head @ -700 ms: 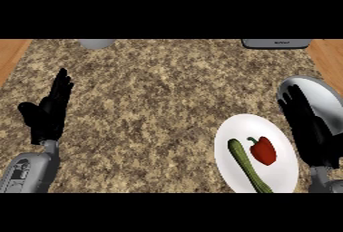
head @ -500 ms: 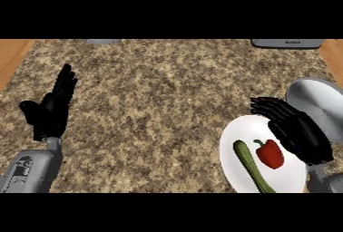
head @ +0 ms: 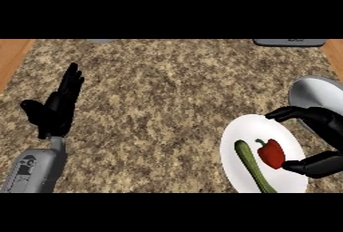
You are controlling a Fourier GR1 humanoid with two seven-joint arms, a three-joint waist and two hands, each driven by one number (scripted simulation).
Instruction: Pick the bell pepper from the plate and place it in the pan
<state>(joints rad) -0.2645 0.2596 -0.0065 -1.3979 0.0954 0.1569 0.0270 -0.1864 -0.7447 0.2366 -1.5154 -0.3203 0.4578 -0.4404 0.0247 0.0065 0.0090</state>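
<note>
A red bell pepper (head: 271,153) lies on a white plate (head: 237,133) at the lower right, next to a long green cucumber (head: 252,166). My right hand (head: 323,128) hovers over the plate's right side, fingers and thumb spread wide on either side of the pepper; the thumb tip is close to the pepper's right flank, the fingers reach past the plate's top edge. Nothing is held. Behind that hand, a grey pan (head: 316,92) sits at the right edge, partly hidden. My left hand (head: 56,107) rests open at the left, fingers up.
The speckled stone counter (head: 161,90) fills the view, with wooden edges at both far sides. A dark grey object (head: 288,42) sits at the back right, and a small grey one shows at the back left.
The right hand has dropped lower and its fingers have spread, now bracketing the pepper. The view has shifted slightly, and the left hand has stayed in its pose.
</note>
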